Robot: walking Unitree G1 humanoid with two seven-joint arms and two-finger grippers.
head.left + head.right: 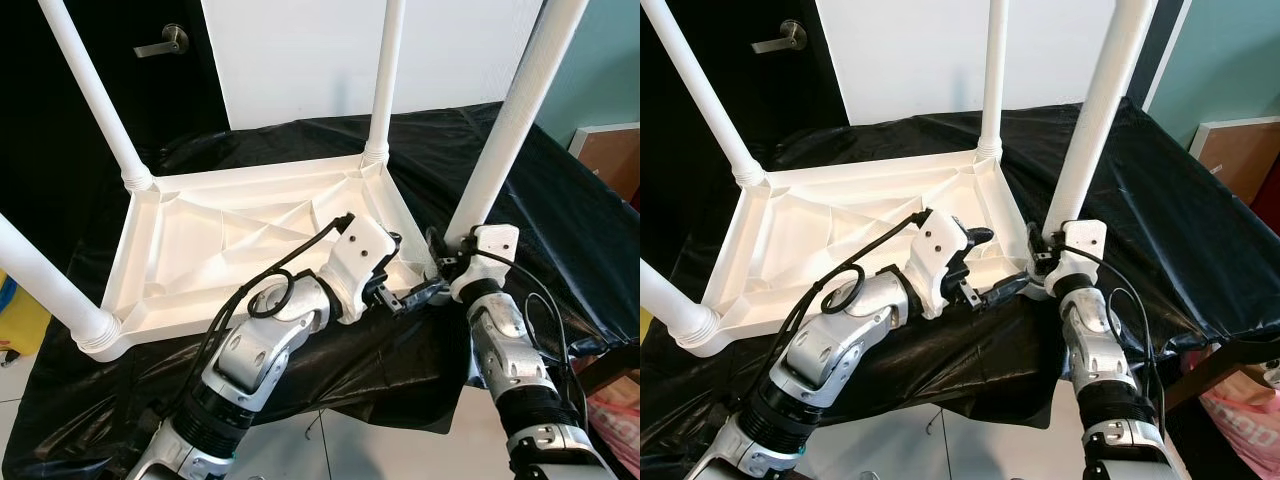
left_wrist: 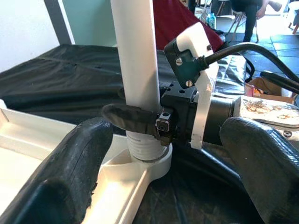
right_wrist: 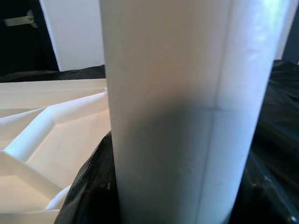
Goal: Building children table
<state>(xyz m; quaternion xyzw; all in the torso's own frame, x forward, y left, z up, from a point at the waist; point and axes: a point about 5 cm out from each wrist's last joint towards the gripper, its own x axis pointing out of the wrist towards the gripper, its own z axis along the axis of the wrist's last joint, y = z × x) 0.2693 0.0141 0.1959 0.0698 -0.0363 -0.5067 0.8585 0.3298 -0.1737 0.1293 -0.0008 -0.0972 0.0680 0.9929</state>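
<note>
A white plastic children's table (image 1: 230, 240) lies upside down on a black-covered surface, with its legs pointing up. My right gripper (image 1: 445, 256) is shut around the base of the near-right leg (image 1: 505, 130), just above its corner socket. In the left wrist view one black finger (image 2: 131, 119) wraps that leg (image 2: 135, 56). My left gripper (image 1: 412, 296) is open and low beside the same corner, its fingers (image 2: 70, 172) spread on either side of the socket and touching nothing. The right wrist view looks straight at the leg (image 3: 173, 107).
The black cloth (image 1: 560, 220) drapes over the support's front edge. A dark door with a lever handle (image 1: 165, 42) stands at the back left. A wooden cabinet (image 1: 610, 150) is at the right, a yellow object (image 1: 20, 310) at the left and a pink bag (image 1: 615, 420) near the floor.
</note>
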